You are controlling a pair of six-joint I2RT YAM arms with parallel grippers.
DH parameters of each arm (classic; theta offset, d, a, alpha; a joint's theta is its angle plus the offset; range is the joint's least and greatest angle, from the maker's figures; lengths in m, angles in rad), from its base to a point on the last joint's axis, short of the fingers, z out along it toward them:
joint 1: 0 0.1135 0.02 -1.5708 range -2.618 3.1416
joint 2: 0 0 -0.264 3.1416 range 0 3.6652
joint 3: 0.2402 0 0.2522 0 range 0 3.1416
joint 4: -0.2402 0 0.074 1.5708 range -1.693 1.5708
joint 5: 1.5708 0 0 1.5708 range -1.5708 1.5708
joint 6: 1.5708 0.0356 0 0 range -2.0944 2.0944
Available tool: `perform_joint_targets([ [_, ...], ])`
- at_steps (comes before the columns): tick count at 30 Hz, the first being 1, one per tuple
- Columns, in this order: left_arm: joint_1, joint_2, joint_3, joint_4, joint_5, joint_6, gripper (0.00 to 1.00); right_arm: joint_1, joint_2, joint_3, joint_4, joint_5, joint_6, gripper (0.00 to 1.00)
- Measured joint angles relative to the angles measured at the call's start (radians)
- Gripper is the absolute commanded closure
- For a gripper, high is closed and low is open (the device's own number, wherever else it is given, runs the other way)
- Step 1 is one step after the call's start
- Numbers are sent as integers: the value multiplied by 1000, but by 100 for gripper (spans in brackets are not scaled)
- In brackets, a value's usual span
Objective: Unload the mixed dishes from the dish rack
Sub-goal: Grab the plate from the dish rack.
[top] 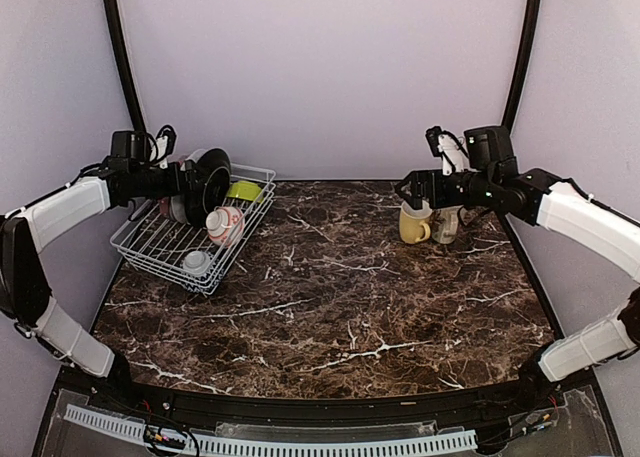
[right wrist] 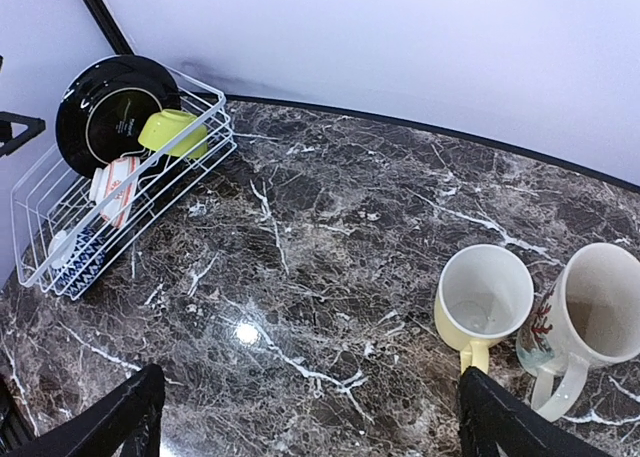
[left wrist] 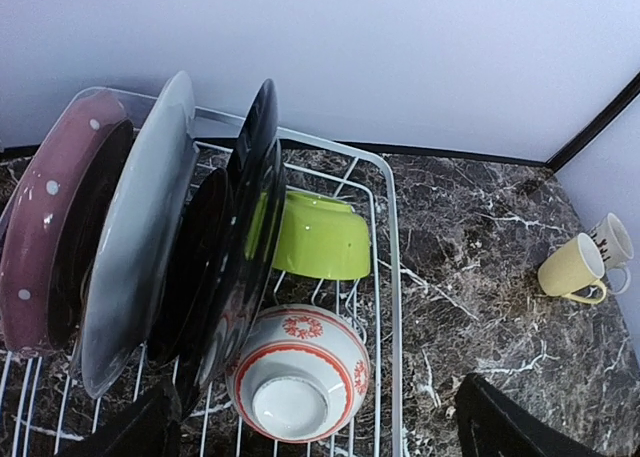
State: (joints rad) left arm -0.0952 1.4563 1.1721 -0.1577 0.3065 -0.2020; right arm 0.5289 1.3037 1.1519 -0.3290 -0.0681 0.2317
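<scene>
Right pincer (right wrist: pixel 310 417) hung wide with nothing in it, above and just near-side of the two mugs. The yellow mug (right wrist: pixel 483 297) and the cream patterned mug (right wrist: pixel 600 312) stood upright on the tabletop (right wrist: pixel 330 237) at the right rear, mouths up, handles toward the arm. They were just beside each other, possibly touching; the wrist view didn't settle it. Parking them in that far corner made sense, since it left the middle of the tabletop free for bigger pieces.

Left pincer (left wrist: pixel 315 432) was also spread wide and gripping nothing. It hovered over the dish rack (left wrist: pixel 385 227) at the left rear, its camera looking down the row of plates. The pink dotted plate (left wrist: pixel 40 217), the pale plate (left wrist: pixel 140 237) and the black plate (left wrist: pixel 240 227) stood on edge, leaning together in the wires. That left only their rims to grab, and my read was that the wide opening was there to straddle a rim from above.

The lime-green bowl (left wrist: pixel 320 239) lay tipped on its side against the black plate. The red-and-white bowl (left wrist: pixel 300 372) lay on its side just in front of it, and the striped bowl (top: pixel 197 261) sat at the near end of the rack.

Judged progress: mugs out, three plates and three bowls left in the rack. Likely next pick was the black plate or the red-and-white bowl, the two nearest the left fingers. Risk: pulling one plate could tip its neighbours.
</scene>
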Motion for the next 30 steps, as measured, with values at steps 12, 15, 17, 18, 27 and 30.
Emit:
perform_joint_targets([
  [12, 154, 134, 43, 67, 261, -87, 34, -6, 82, 25, 49, -84, 25, 1],
  [15, 153, 168, 62, 67, 298, -76, 45, -6, 95, 29, 49, -93, 25, 1],
  [17, 152, 196, 85, 66, 319, -61, 50, -6, 95, 31, 53, -96, 25, 1],
  [18, 152, 213, 98, 66, 330, -49, 53, -6, 95, 32, 58, -99, 25, 1],
  [27, 152, 303, 147, 63, 377, 1, 69, -6, 106, 56, 77, -122, 25, 1],
  [30, 152, 323, 163, 56, 386, 21, 70, -6, 106, 53, 85, -124, 25, 1],
])
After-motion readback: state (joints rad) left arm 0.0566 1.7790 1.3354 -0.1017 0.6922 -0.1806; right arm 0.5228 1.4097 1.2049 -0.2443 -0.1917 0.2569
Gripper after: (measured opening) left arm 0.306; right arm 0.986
